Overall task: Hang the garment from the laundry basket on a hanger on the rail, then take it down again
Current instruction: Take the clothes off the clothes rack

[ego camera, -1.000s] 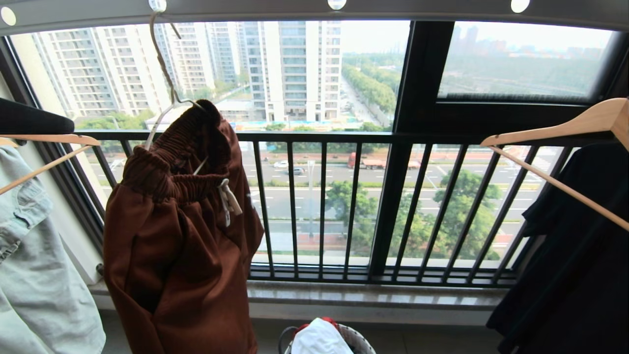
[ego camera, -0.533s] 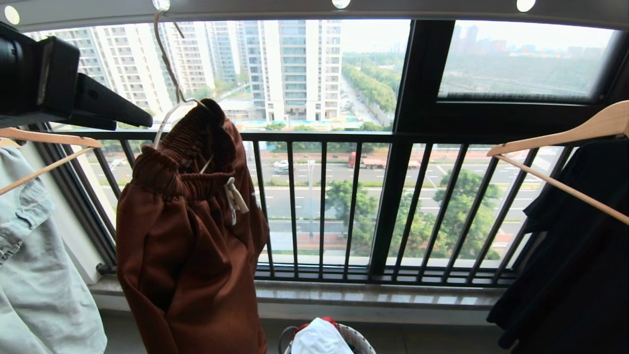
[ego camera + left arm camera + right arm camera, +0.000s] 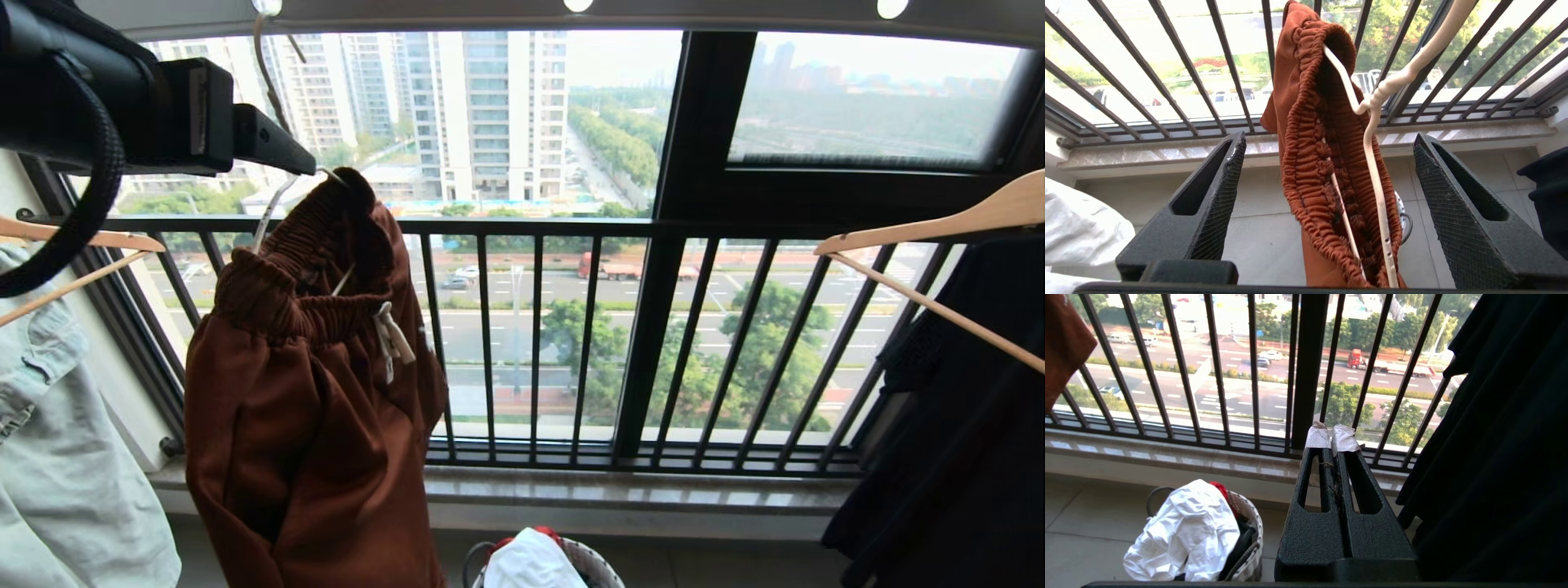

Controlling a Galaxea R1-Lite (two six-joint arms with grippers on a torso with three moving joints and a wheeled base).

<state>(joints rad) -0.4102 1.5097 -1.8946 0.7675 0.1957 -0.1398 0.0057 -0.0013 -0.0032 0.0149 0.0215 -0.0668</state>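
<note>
The rust-brown garment [image 3: 310, 408] hangs by its gathered waistband on the cream wire hanger [image 3: 269, 82], whose long hook rises into a hole of the grey rail [image 3: 457, 12]. My left arm [image 3: 122, 106] reaches in from the upper left, and its fingertip [image 3: 277, 151] is close to the hanger's neck. In the left wrist view my left gripper [image 3: 1329, 136] is open wide, with the waistband [image 3: 1306, 163] and hanger wire [image 3: 1376, 163] between the fingers, which do not touch them. My right gripper [image 3: 1331, 437] is shut and empty, low by the laundry basket [image 3: 1251, 522].
Pale jeans [image 3: 65, 457] hang on a wooden hanger at the left and a dark garment [image 3: 947, 441] on another at the right. The black balustrade [image 3: 539, 343] and stone sill [image 3: 620, 490] stand behind. A white cloth [image 3: 1188, 531] lies on top of the basket.
My left arm has come in from the left edge and moved right towards the hanger's neck. The shorts have swung a little. The right arm has not moved.
</note>
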